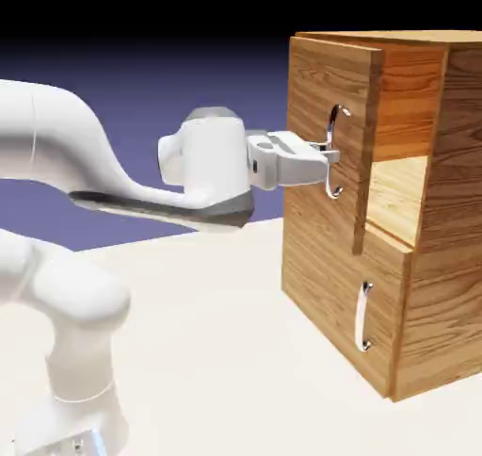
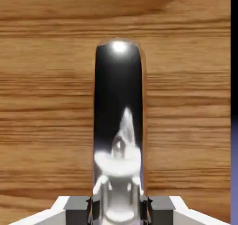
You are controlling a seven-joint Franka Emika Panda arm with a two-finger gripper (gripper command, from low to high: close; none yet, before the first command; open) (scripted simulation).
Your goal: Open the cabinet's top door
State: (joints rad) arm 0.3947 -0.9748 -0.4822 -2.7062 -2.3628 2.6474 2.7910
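Observation:
The light-brown wood-grain cabinet [image 1: 442,256] stands at the exterior view's right. Its top door [image 1: 315,190] stands a little way out from the cabinet body, and the lit inside shows behind its edge. My gripper [image 1: 327,154] reaches level from the left and is shut on the door's curved silver handle [image 1: 336,153], about halfway up the bar. In the hand view the shiny handle [image 2: 119,117] runs up the middle of the top door's wood [image 2: 46,103]. It sits clamped between my grey fingertips [image 2: 76,204], with the gripper [image 2: 119,210] at the bottom edge.
Below the top door is the smaller lower door [image 1: 325,275] with its short silver handle [image 1: 361,317], flush with the cabinet. The white arm [image 1: 94,171] stretches in from the left above the pale table [image 1: 216,350].

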